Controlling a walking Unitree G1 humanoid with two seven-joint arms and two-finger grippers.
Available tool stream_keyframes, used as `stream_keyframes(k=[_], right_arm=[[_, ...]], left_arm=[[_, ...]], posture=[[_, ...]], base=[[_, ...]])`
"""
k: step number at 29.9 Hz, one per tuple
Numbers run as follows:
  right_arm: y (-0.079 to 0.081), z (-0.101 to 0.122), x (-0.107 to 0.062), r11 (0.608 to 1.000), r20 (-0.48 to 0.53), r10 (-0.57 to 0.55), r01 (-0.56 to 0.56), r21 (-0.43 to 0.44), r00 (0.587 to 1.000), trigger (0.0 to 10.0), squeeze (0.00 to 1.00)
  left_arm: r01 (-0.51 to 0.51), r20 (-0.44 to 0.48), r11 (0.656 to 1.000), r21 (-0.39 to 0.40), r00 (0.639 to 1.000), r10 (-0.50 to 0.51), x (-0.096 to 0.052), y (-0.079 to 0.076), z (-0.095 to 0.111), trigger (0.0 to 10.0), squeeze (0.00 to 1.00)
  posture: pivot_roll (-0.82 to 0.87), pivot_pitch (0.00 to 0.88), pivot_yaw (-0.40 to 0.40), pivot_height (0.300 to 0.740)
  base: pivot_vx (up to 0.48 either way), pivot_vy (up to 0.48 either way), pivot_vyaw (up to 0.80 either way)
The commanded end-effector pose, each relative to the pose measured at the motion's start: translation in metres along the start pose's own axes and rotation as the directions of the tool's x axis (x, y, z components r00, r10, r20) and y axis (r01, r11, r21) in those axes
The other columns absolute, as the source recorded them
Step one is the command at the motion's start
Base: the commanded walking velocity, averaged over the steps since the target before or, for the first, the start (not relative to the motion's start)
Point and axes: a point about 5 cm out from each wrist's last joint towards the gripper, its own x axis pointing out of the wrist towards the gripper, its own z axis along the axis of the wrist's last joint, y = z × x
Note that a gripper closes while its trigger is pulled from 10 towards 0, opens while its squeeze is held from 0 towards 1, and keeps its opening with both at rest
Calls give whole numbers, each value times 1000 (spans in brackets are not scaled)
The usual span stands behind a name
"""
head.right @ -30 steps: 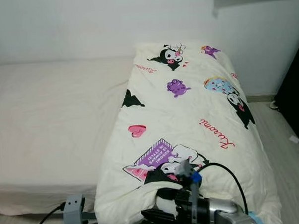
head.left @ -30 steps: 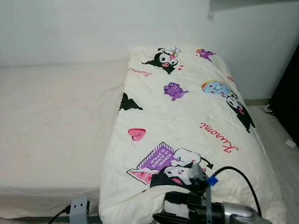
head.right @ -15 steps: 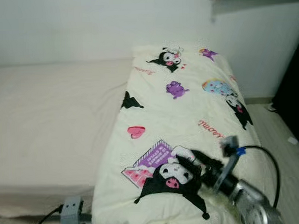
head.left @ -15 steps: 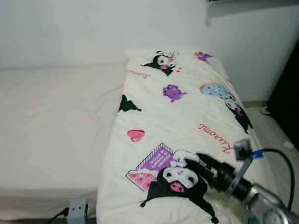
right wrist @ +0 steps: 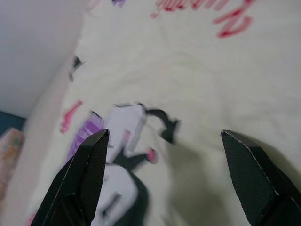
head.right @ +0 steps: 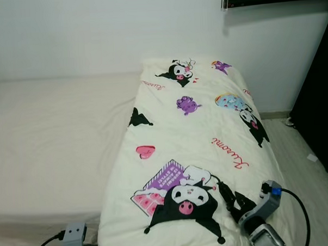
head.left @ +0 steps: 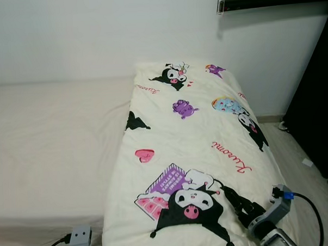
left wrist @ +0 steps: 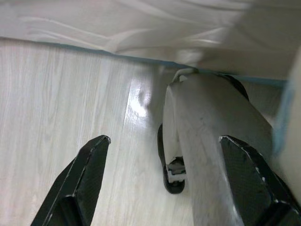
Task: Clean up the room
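Note:
A cream quilt (head.left: 192, 138) printed with cartoon figures lies spread flat over the right part of the bed. Its near end, with a black-and-white character print (head.left: 192, 206), reaches the foot of the bed. My right gripper (head.left: 236, 200) rests low over the quilt's near right corner, fingers open, nothing between them. The right wrist view looks past the open right gripper (right wrist: 163, 134) at the printed quilt (right wrist: 188, 70). My left gripper (left wrist: 163, 139) hangs open over the pale wood floor (left wrist: 56, 103) beside the bed's edge, in front of a silver rounded part (left wrist: 211, 141).
The bed's left part is a bare cream sheet (head.left: 50, 139). A white wall runs behind the bed. A dark tall surface (head.left: 316, 116) stands at the right, with a strip of wood floor (head.left: 287, 150) and a small white scrap (head.left: 307, 162) beside the bed.
The quilt's near end, bunched in my right gripper a second ago, now lies unfolded and flat. The right gripper has let go and drawn back to the lower right. The camera shifted slightly.

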Motion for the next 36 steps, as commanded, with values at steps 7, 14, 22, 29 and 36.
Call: stream_keyframes(k=[7,14,22,29,36], right_arm=[[11,0,12,996,6,83,-83,-25,997,10000,0],[15,0,18,993,2,114,-114,-43,993,10000,0],[12,-6,18,993,-26,92,-94,-71,995,10000,0],[-1,-15,15,995,-71,0,-7,-96,998,10000,0],[-21,-29,3,983,-121,-154,140,-115,981,10000,0]], left_arm=[[-35,-27,999,6,999,35,-1,6,-3,10000,0],[-31,-25,999,-13,999,31,-1,5,-4,10000,0],[-31,-49,999,7,998,32,-2,4,-11,10000,0],[-34,-54,999,13,998,35,-2,5,-12,10000,0],[-37,-63,999,17,997,38,-2,4,-14,10000,0]], posture=[[-26,55,57,646],[-27,56,57,661],[-28,60,55,691],[-27,61,54,716],[-24,53,49,736]], base=[[-69,0,0],[-206,0,0],[0,0,0],[0,0,0],[0,0,0]])
